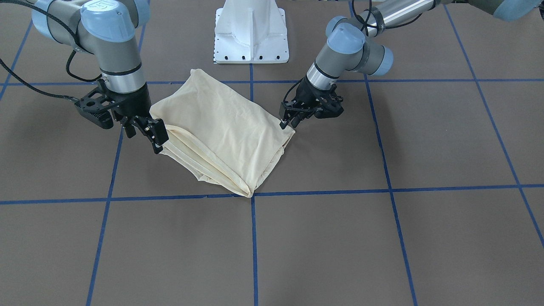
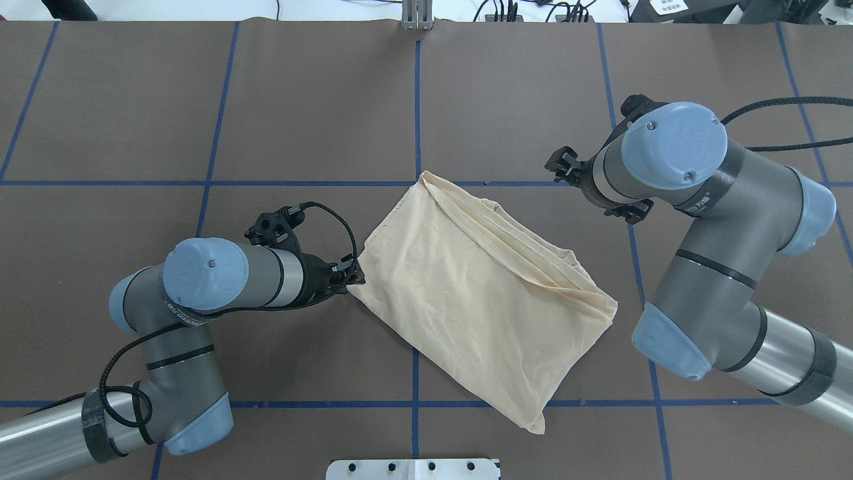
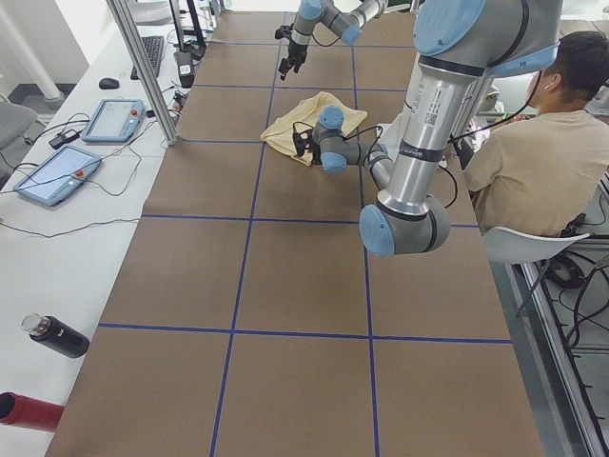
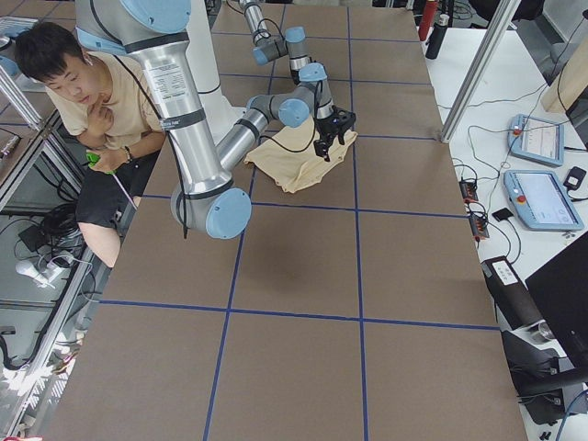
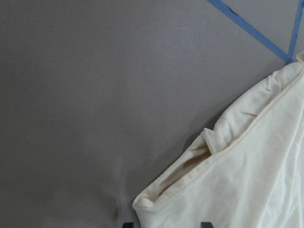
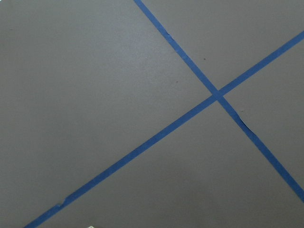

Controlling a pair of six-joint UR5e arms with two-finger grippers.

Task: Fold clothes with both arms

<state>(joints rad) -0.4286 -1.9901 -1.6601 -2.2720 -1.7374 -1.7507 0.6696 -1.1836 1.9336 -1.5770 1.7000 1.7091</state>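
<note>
The cream-yellow shirt (image 1: pixel 225 127) lies folded into a rough rectangle at the table's middle (image 2: pixel 480 293), print and label hidden. My left gripper (image 1: pixel 290 123) is low at the shirt's corner (image 2: pixel 353 275). In the left wrist view the corner (image 5: pixel 256 175) lies between two spread fingertips (image 5: pixel 127 223), and the gripper is half open and closing. My right gripper (image 1: pixel 144 129) hangs open and empty above the opposite layered edge. Its wrist view shows only table and tape. In the overhead view it is mostly hidden under its wrist.
The white pedestal (image 1: pixel 250 34) stands at the robot's edge of the table. Blue tape lines (image 6: pixel 216 95) grid the brown table. A seated operator (image 3: pixel 533 143) is beside the table. Control tablets (image 3: pixel 57 176) and bottles (image 3: pixel 57 335) lie on a side bench.
</note>
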